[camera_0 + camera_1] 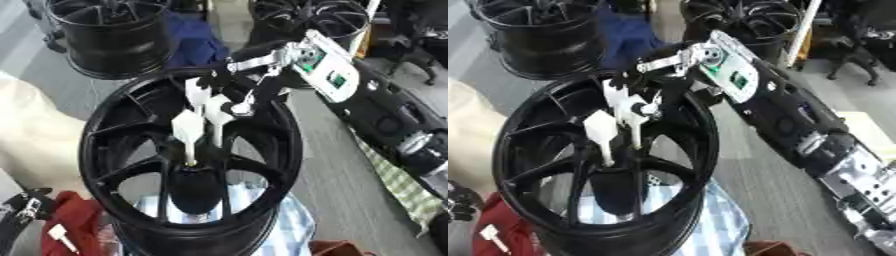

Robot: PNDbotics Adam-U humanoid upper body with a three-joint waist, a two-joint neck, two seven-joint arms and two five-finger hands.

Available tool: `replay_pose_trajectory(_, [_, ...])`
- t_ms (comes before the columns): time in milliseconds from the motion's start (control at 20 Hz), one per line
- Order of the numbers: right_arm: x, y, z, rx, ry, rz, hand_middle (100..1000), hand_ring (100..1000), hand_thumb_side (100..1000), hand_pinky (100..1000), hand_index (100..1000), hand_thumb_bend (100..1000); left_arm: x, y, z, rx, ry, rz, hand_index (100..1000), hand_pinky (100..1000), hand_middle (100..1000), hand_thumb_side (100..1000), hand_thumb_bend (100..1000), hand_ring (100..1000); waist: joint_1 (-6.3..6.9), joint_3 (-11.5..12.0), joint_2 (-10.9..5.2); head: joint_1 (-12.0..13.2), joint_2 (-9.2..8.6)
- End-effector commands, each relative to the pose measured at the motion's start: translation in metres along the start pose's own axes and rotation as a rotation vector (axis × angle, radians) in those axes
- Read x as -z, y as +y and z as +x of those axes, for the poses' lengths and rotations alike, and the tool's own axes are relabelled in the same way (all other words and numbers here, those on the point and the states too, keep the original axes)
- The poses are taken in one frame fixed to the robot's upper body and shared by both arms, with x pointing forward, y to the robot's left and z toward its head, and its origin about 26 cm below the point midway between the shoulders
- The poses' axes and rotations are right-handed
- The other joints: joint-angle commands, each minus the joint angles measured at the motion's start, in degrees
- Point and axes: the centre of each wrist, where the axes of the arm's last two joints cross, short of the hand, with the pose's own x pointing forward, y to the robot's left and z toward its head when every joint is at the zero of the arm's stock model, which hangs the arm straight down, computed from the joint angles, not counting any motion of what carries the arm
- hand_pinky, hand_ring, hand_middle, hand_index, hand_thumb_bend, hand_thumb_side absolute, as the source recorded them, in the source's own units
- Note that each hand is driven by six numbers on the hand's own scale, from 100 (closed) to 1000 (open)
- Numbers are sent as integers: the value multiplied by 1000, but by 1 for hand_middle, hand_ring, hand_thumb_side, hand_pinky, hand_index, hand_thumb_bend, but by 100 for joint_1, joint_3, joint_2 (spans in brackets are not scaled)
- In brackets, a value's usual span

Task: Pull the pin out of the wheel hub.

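Observation:
A black spoked wheel hub (114, 125) stands tilted in the middle of both views. My right arm comes in from the right, and my right hand (214, 107) reaches down over the hub's upper rim into its centre. Its fingers (186, 127) point downward and are spread apart. A thin pale pin (190, 155) with a yellowish tip extends down from a white block-shaped head, its lower end at the hub's dark centre bore (194, 185). A black part of my left hand (24, 207) shows at the lower left edge, away from the hub.
Two more black wheels (109, 35) (306, 20) stand behind, with a blue cloth (197, 42) between them. A blue-and-white checked cloth (284, 225) lies under the hub, a red cloth (74, 220) at lower left, and a green checked cloth (398, 185) at right.

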Motion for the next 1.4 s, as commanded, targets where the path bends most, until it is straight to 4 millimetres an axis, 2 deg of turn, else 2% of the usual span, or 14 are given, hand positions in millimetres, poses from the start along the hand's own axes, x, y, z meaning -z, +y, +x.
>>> replay_pose_trajectory(50, [-8, -7, -5, -68, -17, 56, 889, 929, 429, 863, 971, 133, 3, 7, 10, 18, -32, 4, 764, 626, 565, 645, 100, 603, 28, -3, -48, 1, -14])
replay_pose_trajectory(350, [-5, 1, -11, -62, -5, 75, 878, 924, 415, 861, 961, 124, 3, 7, 10, 19, -32, 5, 764, 625, 565, 646, 100, 603, 30, -14, -42, -2, -14])
replay_pose_trajectory(1050, [8, 11, -10, -53, -23, 98, 794, 881, 356, 832, 900, 100, 5, 6, 11, 17, -36, -2, 764, 625, 564, 647, 100, 604, 31, 30, -37, -47, -14])
replay_pose_trajectory(1200, [9, 11, -10, -48, -17, 97, 753, 866, 339, 822, 867, 100, 5, 5, 11, 16, -37, -4, 764, 625, 564, 647, 100, 604, 31, 40, -37, -50, -14])
replay_pose_trajectory(1350, [9, 9, -10, -45, -18, 91, 597, 805, 313, 789, 737, 100, 6, 5, 11, 15, -36, -5, 764, 624, 564, 648, 100, 604, 32, 44, -37, -55, -14])
replay_pose_trajectory(1400, [8, 9, -9, -44, -18, 87, 582, 798, 311, 785, 723, 100, 6, 5, 11, 15, -35, -5, 764, 624, 564, 648, 100, 604, 33, 45, -37, -58, -14])
